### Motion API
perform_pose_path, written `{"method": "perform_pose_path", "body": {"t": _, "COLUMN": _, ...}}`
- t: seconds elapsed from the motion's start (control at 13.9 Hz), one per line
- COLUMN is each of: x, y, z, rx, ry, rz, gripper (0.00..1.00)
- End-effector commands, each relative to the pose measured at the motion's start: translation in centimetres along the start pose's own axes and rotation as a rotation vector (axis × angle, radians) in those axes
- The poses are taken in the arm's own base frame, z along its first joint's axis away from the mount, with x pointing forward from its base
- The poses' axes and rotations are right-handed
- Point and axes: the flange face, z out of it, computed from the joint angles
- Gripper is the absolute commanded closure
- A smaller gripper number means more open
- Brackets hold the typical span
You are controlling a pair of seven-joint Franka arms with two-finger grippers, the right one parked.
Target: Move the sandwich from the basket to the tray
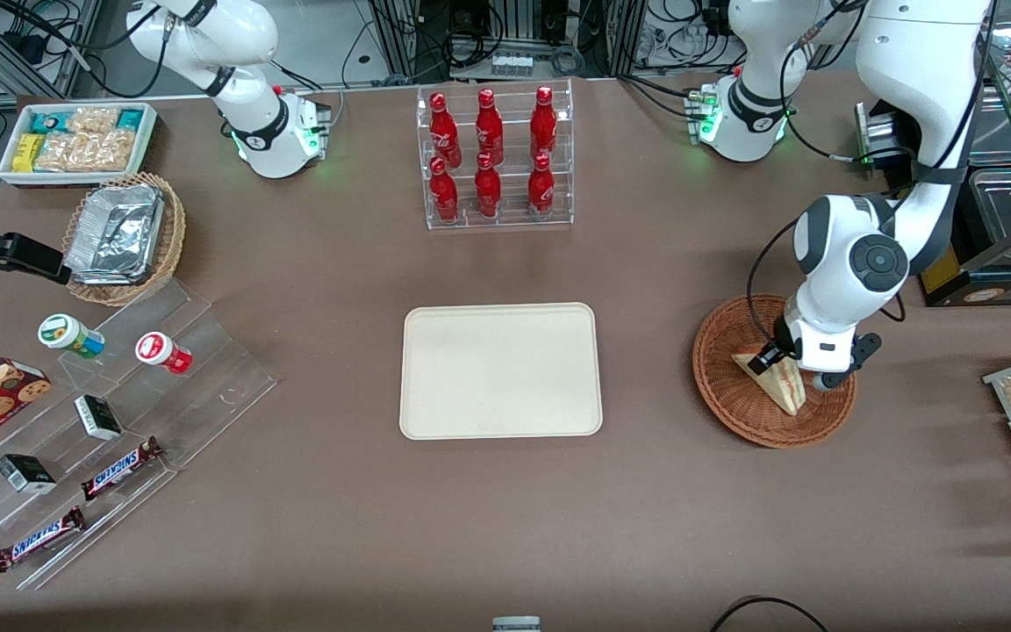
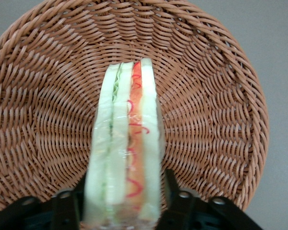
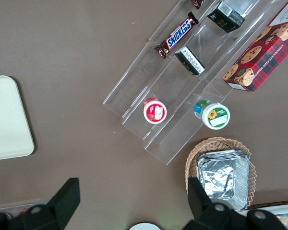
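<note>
1. Your left gripper point(image 1: 793, 369) is down inside the basket point(image 1: 725, 399), which sits toward the working arm's end of the table.
2. In the wrist view, a finger point(image 2: 172, 189) stands against each outer bread face of the sandwich point(image 2: 127, 143), so the gripper point(image 2: 122, 211) is pinching the sandwich.
3. The sandwich point(image 1: 772, 376) is in the basket point(image 2: 38, 120), standing on edge with its red and green filling showing toward the wrist camera.
4. Whether the sandwich touches the wicker or is just above it, you cannot tell.
5. The tray point(image 1: 500, 370) lies flat mid-table, well apart from the basket.
6. A rack of red bottles point(image 1: 493, 154) stands farther from the front camera than the tray.
</note>
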Motion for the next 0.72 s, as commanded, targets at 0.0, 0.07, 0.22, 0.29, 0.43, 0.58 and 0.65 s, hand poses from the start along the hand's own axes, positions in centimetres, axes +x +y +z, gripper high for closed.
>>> {"method": "perform_pose_path", "body": {"t": 0.0, "x": -0.2, "y": 0.3, "z": -0.3, "rx": -0.005, "ry": 0.011, "rz": 0.001, "gripper": 1.00}}
{"method": "perform_pose_path", "body": {"t": 0.07, "x": -0.1, "y": 0.3, "z": -0.5, "rx": -0.003, "ry": 0.013, "rz": 0.010, "gripper": 1.00}}
{"method": "perform_pose_path", "body": {"t": 0.22, "x": -0.5, "y": 1.4, "z": -1.8, "rx": 0.010, "ry": 0.007, "rz": 0.044, "gripper": 1.00}}
{"method": "perform_pose_path", "body": {"t": 0.29, "x": -0.4, "y": 1.7, "z": -2.8, "rx": 0.032, "ry": 0.008, "rz": 0.067, "gripper": 1.00}}
{"method": "perform_pose_path", "body": {"t": 0.43, "x": -1.4, "y": 3.7, "z": -5.1, "rx": 0.083, "ry": 0.008, "rz": 0.136, "gripper": 1.00}}
{"method": "perform_pose_path", "body": {"t": 0.58, "x": -3.5, "y": 7.0, "z": -7.0, "rx": 0.105, "ry": -0.003, "rz": 0.203, "gripper": 1.00}}
{"method": "perform_pose_path", "body": {"t": 0.65, "x": -4.9, "y": 8.8, "z": -7.8, "rx": 0.105, "ry": 0.000, "rz": 0.238, "gripper": 1.00}}
